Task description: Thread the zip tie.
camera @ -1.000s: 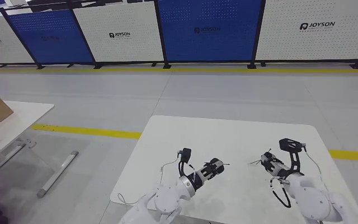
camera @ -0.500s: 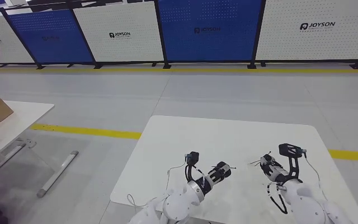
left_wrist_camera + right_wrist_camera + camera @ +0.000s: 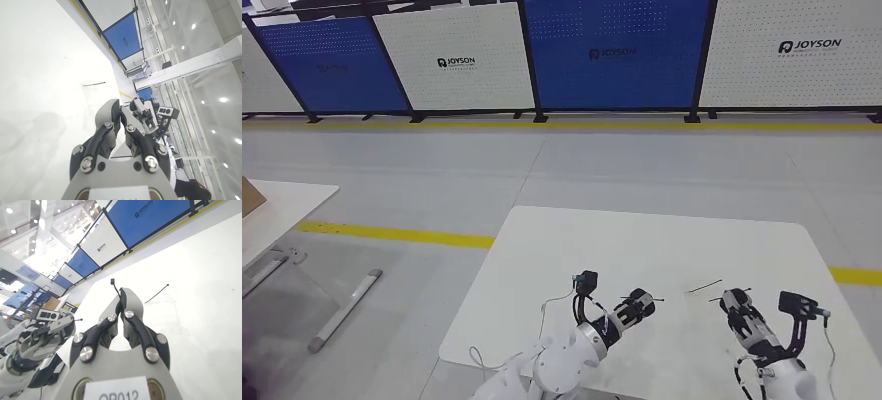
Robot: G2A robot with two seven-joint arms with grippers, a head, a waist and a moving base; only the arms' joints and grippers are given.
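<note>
My right gripper [image 3: 120, 293] is shut on a black zip tie [image 3: 114, 285], whose square head sticks out past the fingertips. My left gripper [image 3: 120, 109] is shut too; from the right wrist view it [image 3: 71, 321] holds a second thin black zip tie [image 3: 78, 320] pointing out of its tip. A third zip tie [image 3: 704, 287] [image 3: 157, 293] lies loose on the white table [image 3: 642, 240], between and just beyond the two grippers [image 3: 94, 84]. From above, the left gripper [image 3: 642, 299] and right gripper [image 3: 732, 298] face each other over the middle of the table.
The white table is bare around the loose tie. Its front edge runs beneath both arms. Blue and white partition panels [image 3: 617, 55] stand across the floor behind a yellow line [image 3: 392, 236]. Another table's corner [image 3: 282, 205] is at the left.
The right arm has drawn back toward the table's near right, leaving the loose tie lying apart from it. The left arm shifted right a second ago and has since held still.
</note>
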